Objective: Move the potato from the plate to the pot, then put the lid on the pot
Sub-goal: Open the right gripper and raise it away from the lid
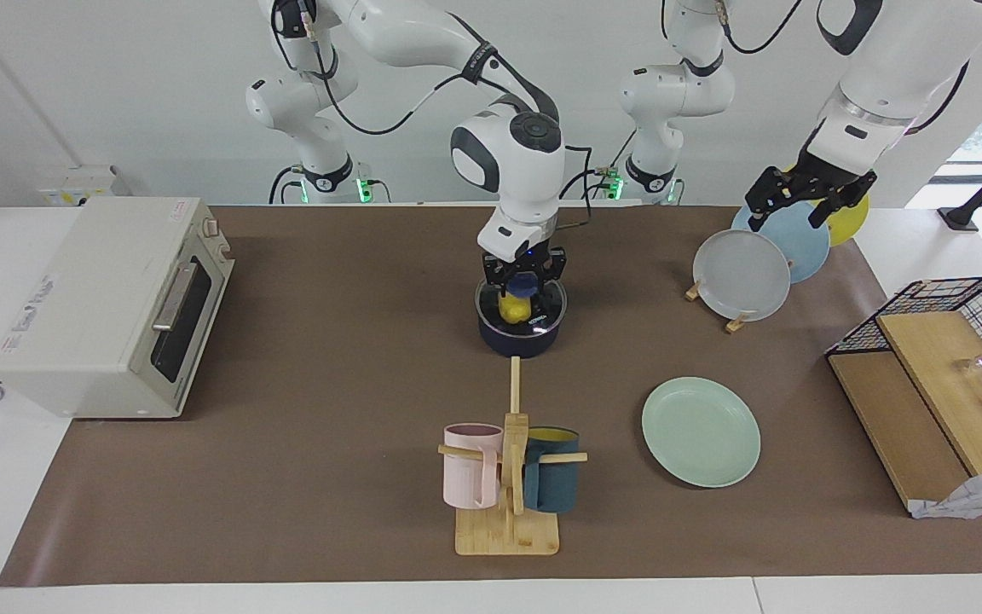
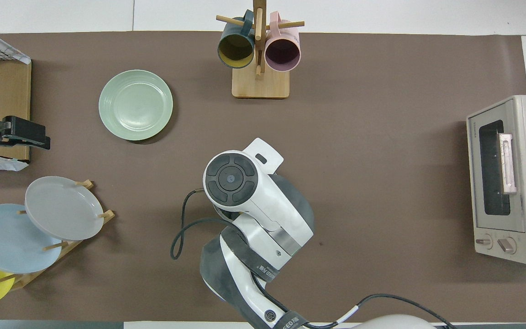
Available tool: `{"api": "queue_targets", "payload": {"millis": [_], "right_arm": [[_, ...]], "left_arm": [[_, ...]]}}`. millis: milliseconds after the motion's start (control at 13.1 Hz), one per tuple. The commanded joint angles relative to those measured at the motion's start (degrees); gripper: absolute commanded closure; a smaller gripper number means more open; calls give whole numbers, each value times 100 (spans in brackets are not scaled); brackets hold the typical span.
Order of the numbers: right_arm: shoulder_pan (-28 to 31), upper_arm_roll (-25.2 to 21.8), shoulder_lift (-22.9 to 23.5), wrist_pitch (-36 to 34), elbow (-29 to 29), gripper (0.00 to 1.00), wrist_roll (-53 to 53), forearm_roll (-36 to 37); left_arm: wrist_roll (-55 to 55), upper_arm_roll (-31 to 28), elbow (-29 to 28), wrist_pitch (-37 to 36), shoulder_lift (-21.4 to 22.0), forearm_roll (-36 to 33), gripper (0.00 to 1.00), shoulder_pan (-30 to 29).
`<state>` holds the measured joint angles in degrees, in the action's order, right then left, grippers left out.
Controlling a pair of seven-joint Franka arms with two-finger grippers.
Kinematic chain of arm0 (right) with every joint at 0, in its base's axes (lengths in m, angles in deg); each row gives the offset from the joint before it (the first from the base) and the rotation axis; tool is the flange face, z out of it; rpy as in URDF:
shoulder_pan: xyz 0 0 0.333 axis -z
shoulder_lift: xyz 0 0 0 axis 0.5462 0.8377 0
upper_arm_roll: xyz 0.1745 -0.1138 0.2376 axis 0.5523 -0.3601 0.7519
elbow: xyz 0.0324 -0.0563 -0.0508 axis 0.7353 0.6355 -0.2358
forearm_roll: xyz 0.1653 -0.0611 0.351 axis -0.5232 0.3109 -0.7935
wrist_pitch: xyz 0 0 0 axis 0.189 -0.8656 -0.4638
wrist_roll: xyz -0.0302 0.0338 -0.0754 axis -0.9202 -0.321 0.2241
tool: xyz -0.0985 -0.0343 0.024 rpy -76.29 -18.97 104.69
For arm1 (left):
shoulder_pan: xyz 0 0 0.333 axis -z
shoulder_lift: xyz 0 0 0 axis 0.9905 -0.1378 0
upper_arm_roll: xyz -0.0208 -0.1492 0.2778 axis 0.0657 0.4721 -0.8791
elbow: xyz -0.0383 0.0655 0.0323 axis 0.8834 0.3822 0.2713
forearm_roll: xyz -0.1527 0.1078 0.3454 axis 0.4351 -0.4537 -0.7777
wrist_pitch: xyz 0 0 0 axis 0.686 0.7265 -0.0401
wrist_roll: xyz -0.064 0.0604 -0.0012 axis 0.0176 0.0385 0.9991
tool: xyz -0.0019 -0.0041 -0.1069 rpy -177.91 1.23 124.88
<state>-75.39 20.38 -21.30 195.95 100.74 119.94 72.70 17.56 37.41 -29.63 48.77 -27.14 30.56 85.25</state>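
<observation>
The right gripper (image 1: pixel 523 281) hangs straight down over the pot (image 1: pixel 522 334) in the middle of the table; its fingertips sit around the blue knob of the lid (image 1: pixel 545 317), which rests on the pot; whether they grip or have let go, I cannot tell; the potato (image 1: pixel 511 309) shows yellow through the glass, inside the pot; the plate (image 2: pixel 135 104) lies bare, farther from the robots, toward the left arm's end; the left gripper (image 1: pixel 806 192) waits raised near the plate rack (image 1: pixel 751 264), jaws apart, holding nothing; a mug stand (image 1: pixel 508 477) sits farther out than the pot; a toaster oven (image 1: pixel 107 303) sits at the right arm's end.
</observation>
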Motion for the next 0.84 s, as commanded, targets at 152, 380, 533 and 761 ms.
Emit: {"api": "queue_targets", "payload": {"millis": [152,380,533,761], "right_arm": [[141,5,-140,95,18,0,24,9],[325,-13,-228,-80,-289,0,16,9],[667,-13,-246,-309,-701,0,7,9],[1571,-22,-447,-1168,-1327,0,-1129,9]], "left_arm": [[-23,35,-173,-49,157,-82,0,-88],[-23,26,-173,-31,157,-82,0,-88],[-23,35,-173,-14,157,-73,0,-79],[-23,35,-165,13,157,-82,0,-79]]}}
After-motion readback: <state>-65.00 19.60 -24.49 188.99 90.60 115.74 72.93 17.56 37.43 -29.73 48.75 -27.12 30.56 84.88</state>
